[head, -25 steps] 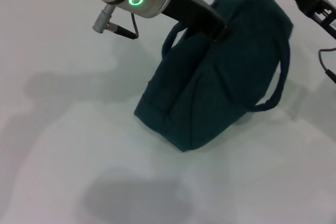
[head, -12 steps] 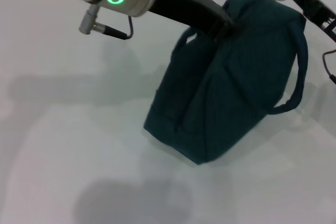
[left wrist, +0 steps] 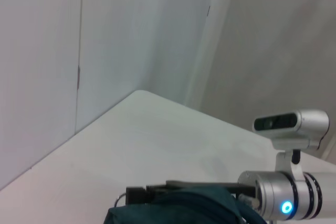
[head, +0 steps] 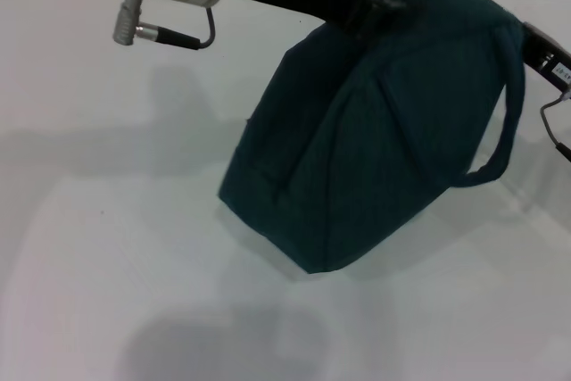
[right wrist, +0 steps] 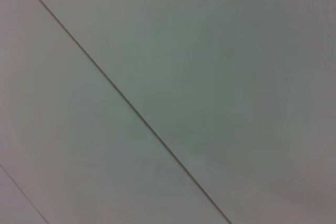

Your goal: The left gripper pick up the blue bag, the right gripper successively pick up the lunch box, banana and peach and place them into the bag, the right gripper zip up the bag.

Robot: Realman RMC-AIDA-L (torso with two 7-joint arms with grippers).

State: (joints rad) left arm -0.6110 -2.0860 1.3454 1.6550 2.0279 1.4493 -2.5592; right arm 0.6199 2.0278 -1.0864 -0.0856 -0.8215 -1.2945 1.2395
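The blue bag [head: 384, 131] is dark teal and hangs tilted above the white table [head: 107, 220]; one carry strap [head: 508, 122] loops loose on its right side. My left gripper [head: 375, 2] reaches in from the upper left and is shut on the bag's top. My right gripper [head: 546, 53] is at the bag's far right upper corner, mostly hidden behind it. In the left wrist view the bag's top [left wrist: 178, 211] shows with the right gripper [left wrist: 137, 195] lying along it. The lunch box, banana and peach are out of view.
The bag's shadow [head: 223, 345] lies on the table near the front. A cable [head: 555, 122] hangs off the right arm at the right edge. The right wrist view shows only a plain pale surface with a seam [right wrist: 126, 103].
My left arm has drawn back to the left and up, and the bag has risen closer and tilted. The right gripper has slid right behind the bag; the zip ring no longer shows.
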